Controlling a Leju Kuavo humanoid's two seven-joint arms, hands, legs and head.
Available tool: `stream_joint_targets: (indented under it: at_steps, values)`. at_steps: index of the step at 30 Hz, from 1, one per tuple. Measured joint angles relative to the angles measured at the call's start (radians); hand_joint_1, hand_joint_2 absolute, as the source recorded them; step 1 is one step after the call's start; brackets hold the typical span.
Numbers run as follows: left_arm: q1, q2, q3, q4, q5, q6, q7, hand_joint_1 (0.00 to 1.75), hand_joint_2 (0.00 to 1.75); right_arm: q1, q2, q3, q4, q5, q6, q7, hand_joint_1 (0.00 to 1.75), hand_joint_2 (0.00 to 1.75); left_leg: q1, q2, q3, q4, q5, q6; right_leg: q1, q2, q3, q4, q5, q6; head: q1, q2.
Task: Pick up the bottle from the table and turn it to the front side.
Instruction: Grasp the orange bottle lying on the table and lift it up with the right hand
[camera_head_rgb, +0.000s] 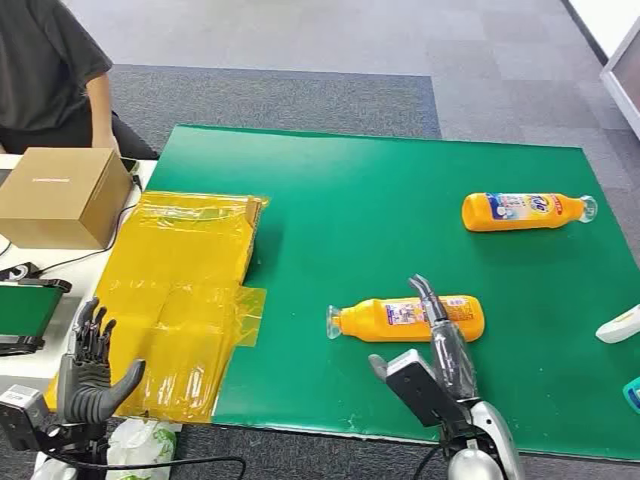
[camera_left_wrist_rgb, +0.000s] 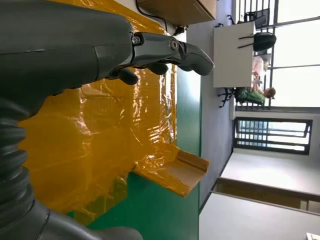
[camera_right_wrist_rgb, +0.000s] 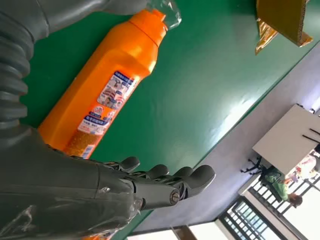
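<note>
Two orange bottles lie on their sides on the green mat (camera_head_rgb: 355, 200). The near bottle (camera_head_rgb: 407, 318) has its clear cap pointing left and a label facing up; the right wrist view shows this bottle (camera_right_wrist_rgb: 102, 95) close up. My right hand (camera_head_rgb: 436, 345) reaches over its right half with fingers stretched out and thumb apart, not closed on it. In the right wrist view the fingers (camera_right_wrist_rgb: 166, 180) hang spread beside the bottle. The far bottle (camera_head_rgb: 524, 210) lies at the back right. My left hand (camera_head_rgb: 90, 370) is open and holds nothing at the front left.
A yellow plastic-wrapped flat carton (camera_head_rgb: 181, 290) covers the mat's left edge, under my left hand (camera_left_wrist_rgb: 151, 50). A cardboard box (camera_head_rgb: 64, 195) and a seated person (camera_head_rgb: 45, 60) are at the far left. A white object (camera_head_rgb: 619, 325) and a teal one (camera_head_rgb: 632, 393) sit at the right edge.
</note>
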Motion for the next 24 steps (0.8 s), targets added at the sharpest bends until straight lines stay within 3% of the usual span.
stream_joint_targets:
  at_steps: [5,11,21,24]
  values:
    - [-0.001,0.001,-0.002,0.008,-0.002,0.000,-0.002,0.00,1.75,-0.025,-0.009,0.000,0.006,0.039,-0.001,0.021,0.00,1.75,0.000,0.000,0.000,0.000,0.000,0.000,0.000,0.000,0.000,0.000,0.000,0.000,0.000,0.000]
    - [-0.021,0.007,-0.021,0.042,-0.009,0.014,-0.014,0.00,1.75,-0.125,-0.060,-0.003,0.094,0.192,0.010,0.122,0.00,1.75,0.000,0.000,0.000,0.000,0.001,0.000,0.000,0.000,0.000,0.000,0.001,0.001,0.000,0.000]
    - [-0.037,0.012,-0.035,0.073,-0.009,0.021,-0.020,0.00,1.75,-0.192,-0.104,-0.007,0.198,0.250,0.010,0.153,0.00,1.75,0.000,0.000,0.000,0.000,0.001,0.001,0.000,0.000,0.001,0.000,0.002,0.001,0.000,0.000]
    - [-0.066,0.023,-0.062,0.112,0.008,0.040,-0.033,0.00,1.75,-0.313,-0.169,-0.009,0.425,0.385,0.044,0.196,0.00,1.75,0.000,0.000,0.000,0.000,0.002,0.002,0.000,0.000,0.001,0.000,0.002,0.002,0.000,0.000]
